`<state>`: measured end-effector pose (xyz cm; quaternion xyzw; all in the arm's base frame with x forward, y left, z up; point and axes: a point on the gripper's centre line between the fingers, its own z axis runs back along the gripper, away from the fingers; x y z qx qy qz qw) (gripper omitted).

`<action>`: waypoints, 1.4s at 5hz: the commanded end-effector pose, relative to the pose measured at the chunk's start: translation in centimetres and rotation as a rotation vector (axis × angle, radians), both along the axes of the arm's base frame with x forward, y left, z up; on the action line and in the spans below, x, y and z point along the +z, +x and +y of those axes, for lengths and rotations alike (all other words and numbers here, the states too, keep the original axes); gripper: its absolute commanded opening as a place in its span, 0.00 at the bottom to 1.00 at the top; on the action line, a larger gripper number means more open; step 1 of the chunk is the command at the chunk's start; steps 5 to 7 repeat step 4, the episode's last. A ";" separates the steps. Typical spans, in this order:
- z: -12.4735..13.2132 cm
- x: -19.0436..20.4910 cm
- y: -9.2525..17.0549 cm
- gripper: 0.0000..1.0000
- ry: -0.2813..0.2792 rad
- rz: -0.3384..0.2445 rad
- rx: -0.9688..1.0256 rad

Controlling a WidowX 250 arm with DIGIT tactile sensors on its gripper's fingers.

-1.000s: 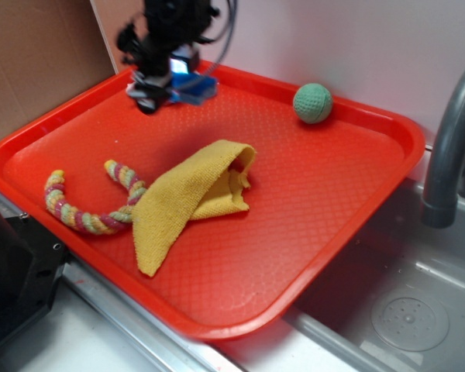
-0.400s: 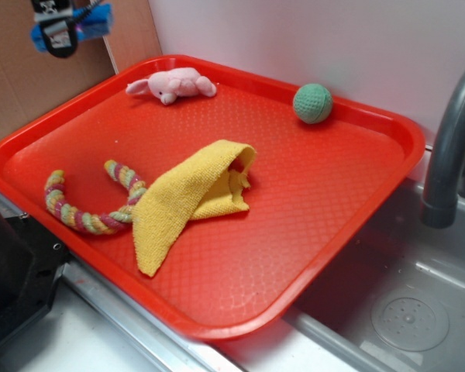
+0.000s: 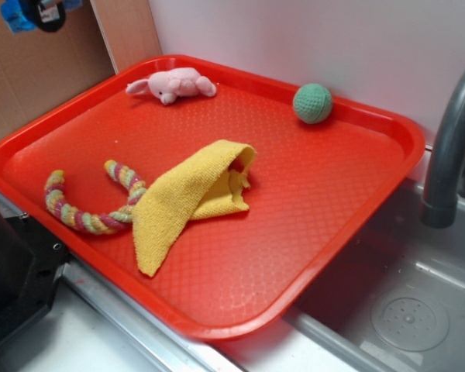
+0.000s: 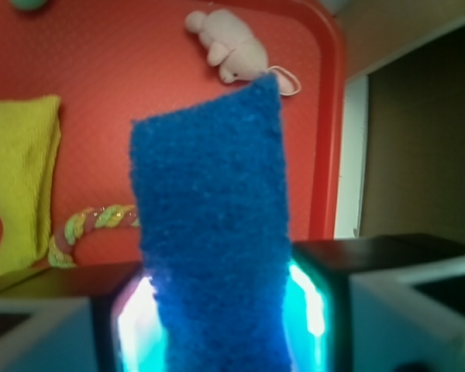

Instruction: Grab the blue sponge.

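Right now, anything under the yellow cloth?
The yellow cloth lies folded on the red tray, its left edge overlapping one end of the rope toy. Anything else beneath the folds is hidden.

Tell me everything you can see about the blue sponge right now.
The blue sponge is a flat rectangular slab with a coarse, fuzzy bright-blue face. It stands on end, clamped at its lower part in the gripper, one finger on each side, its free end sticking up, slightly tilted. It is lifted clear of the red plastic tray; in the exterior view it shows only as a blue patch at the top-left corner. Nothing else touches it.
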<state>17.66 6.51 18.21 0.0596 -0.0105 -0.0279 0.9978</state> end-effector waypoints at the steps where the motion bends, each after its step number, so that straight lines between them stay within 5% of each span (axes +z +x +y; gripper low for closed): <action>1: -1.4 2.1 1.7 0.00 0.001 -0.085 0.040; 7: -1.2 1.0 2.2 0.00 0.008 -0.062 0.040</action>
